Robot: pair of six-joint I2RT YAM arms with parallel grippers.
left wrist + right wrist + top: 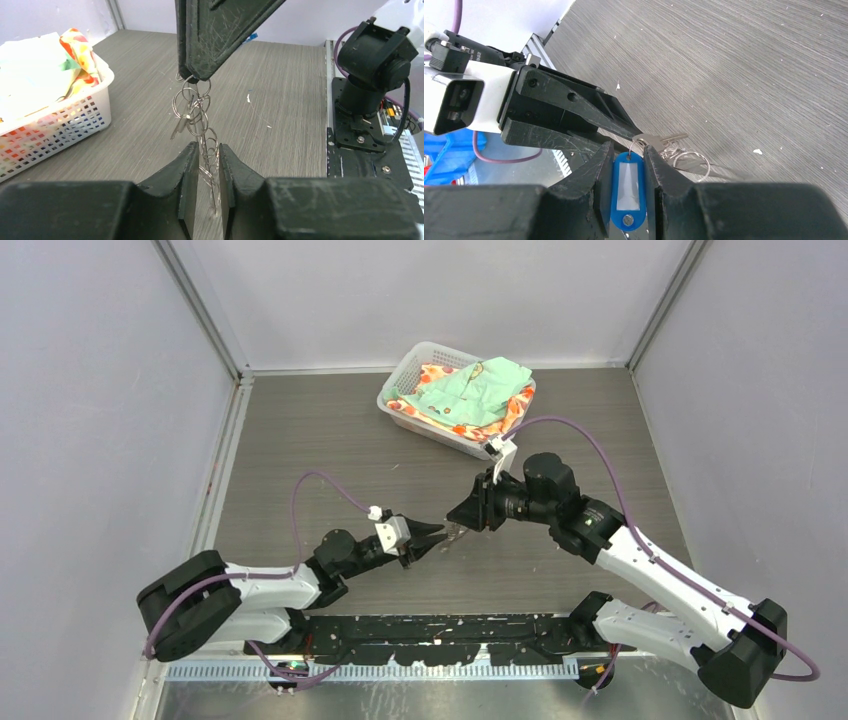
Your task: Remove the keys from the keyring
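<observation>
Grey wood-grain bench [330, 440] within pale walls; a white mesh basket [398, 380] of cloth sits at the far edge, well apart from the work. Near the middle of the bench, the left gripper [432, 538] and right gripper [465, 518] meet almost tip to tip above the surface. The keyring [192, 102], a chain of silvery wire split rings, hangs down from the right gripper, past the left gripper's fingertips. Right jaws are narrow, clamped on a blue plastic tag with a white label [628, 187]. Left jaws are narrow, with the chain's wire rings between them. The small silvery metal keys [659, 138] hang beside the left tip, so the left arm probably works them free.
</observation>
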